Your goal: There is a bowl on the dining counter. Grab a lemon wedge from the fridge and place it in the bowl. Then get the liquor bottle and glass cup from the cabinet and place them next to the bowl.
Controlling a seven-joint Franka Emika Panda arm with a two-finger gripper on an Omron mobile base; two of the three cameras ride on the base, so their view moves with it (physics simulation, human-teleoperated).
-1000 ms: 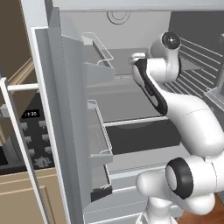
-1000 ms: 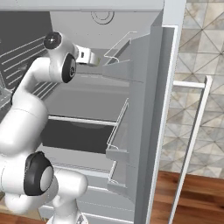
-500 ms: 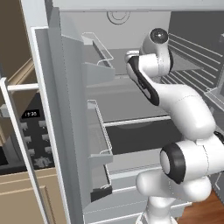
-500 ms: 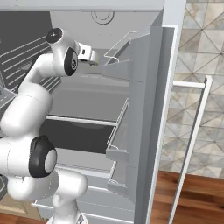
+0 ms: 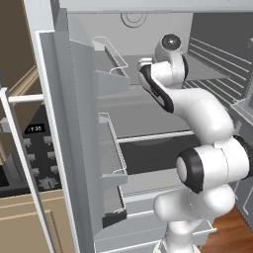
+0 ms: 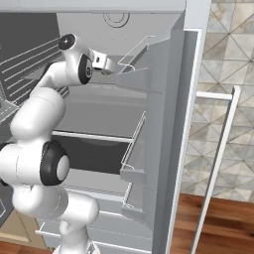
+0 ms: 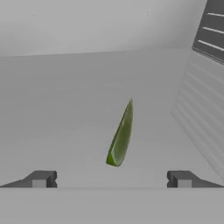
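Reaching deeper into the pale grey fridge (image 5: 74, 128), the wide-open gripper (image 7: 111, 178) (empty) must advance toward the thin green lemon wedge (image 7: 121, 135) at twelve o'clock.

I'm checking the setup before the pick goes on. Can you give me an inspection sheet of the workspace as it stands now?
Surface: plain grey fridge shelf, bare around the wedge.
Job's things: slim green-yellow lemon wedge lies on that shelf, ahead of the tool and between its two tips, untouched; tall pale grey fridge stands open, its door bins looking empty.
Clutter: nothing seen.
Grippers: tool open wide, holding nothing, reaching into the upper fridge compartment.
Cables: nothing seen.
Surroundings: tan wood cabinet left of the fridge; patterned tile wall and wooden floor to the right.
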